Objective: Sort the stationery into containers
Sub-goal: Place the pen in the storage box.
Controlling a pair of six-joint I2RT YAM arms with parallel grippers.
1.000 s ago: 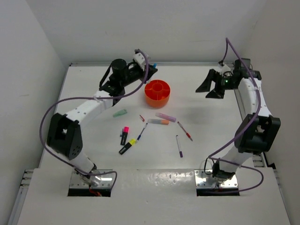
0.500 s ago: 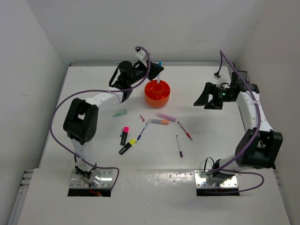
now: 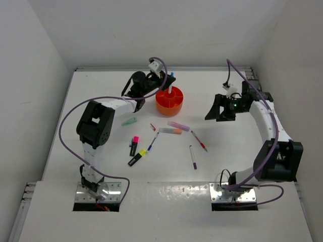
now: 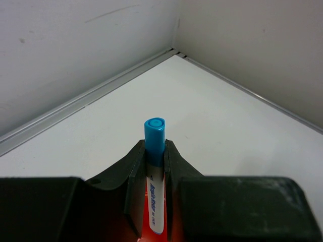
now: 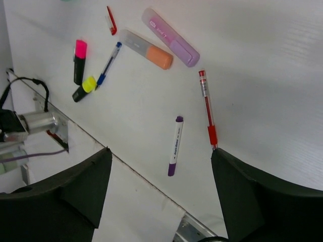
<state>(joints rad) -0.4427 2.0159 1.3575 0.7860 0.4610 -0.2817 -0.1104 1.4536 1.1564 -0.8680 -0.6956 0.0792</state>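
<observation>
The pen (image 4: 154, 132), clamped by the left gripper (image 4: 154, 159), has been moved over the top-centre tub (image 3: 162, 106). It is held upright, cap up. The right gripper (image 5: 160, 159) is spread apart.

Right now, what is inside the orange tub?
A blue-capped pen, shut in the left gripper, points down into the orange tub. Visible compartments look bare; the gripper covers the far side.

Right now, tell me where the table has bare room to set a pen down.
Bare table lies between the tub and the right gripper, and again in the near strip between the purple pen and the arm bases. Crowded: the middle, from the green marker across to the red pen.
</observation>
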